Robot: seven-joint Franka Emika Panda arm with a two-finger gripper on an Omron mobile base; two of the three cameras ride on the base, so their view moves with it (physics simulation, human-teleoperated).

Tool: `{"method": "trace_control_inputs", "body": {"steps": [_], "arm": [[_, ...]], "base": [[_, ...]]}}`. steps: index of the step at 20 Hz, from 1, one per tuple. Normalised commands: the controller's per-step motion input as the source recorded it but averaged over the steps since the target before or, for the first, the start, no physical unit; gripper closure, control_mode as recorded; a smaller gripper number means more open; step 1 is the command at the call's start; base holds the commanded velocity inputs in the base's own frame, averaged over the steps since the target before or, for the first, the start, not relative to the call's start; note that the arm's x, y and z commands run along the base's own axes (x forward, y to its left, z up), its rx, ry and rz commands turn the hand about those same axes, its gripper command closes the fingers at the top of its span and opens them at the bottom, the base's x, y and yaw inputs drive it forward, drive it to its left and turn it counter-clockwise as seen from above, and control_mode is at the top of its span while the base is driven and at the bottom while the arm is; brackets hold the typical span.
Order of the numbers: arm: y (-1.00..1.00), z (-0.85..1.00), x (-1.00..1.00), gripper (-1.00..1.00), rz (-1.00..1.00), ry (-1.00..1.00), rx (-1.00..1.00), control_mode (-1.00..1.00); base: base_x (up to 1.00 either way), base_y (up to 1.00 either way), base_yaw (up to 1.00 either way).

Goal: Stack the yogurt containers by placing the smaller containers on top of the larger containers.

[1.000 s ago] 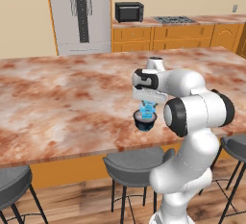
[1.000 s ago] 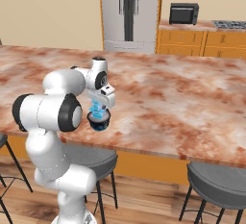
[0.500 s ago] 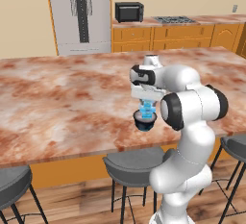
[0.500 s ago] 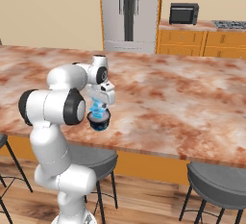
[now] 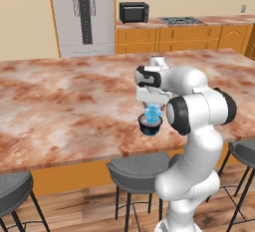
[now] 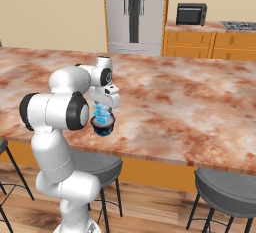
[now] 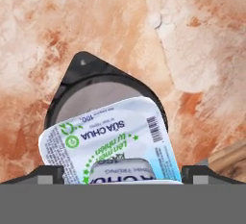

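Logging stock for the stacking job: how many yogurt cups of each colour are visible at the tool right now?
Light-blue cup with white top, between the tool fingers: 1
Dark round cup on the counter, directly under the light-blue cup: 1
Total: 2

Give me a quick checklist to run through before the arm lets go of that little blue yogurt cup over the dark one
1. Small light-blue cup between the fingers of the gripper: ok, it sits under the hand in both base views.
2. Dark round cup directly below it: ok, though in the hand view the blue cup covers only the near part of the greyish top.
3. Blue cup resting on the dark cup: cannot tell; the two look close together, but contact is unclear.
4. Blue cup level: cannot tell; its white top looks slightly skewed in the hand view.
5. Dark cup standing on the marble counter, away from the edge: ok.
6. Second blue cup located: cannot tell.
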Motion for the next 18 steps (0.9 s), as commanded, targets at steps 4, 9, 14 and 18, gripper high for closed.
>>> {"method": "trace_control_inputs", "body": {"steps": [4, 9, 14, 18], "arm": [[0.0, 0.14, -0.14, -1.0, -0.01, 0.0, 0.0, -1.0], [0.01, 0.4, -0.11, -1.0, 0.0, 0.0, -0.02, -1.0], [0.0, 0.38, -0.18, -1.0, 0.0, 0.0, -0.04, -1.0], [0.0, 0.37, -0.33, -1.0, 0.0, 0.0, -0.04, -1.0]], "base": [[0.0, 0.0, 0.0], [0.0, 0.0, 0.0], [0.0, 0.0, 0.0], [0.0, 0.0, 0.0]]}}
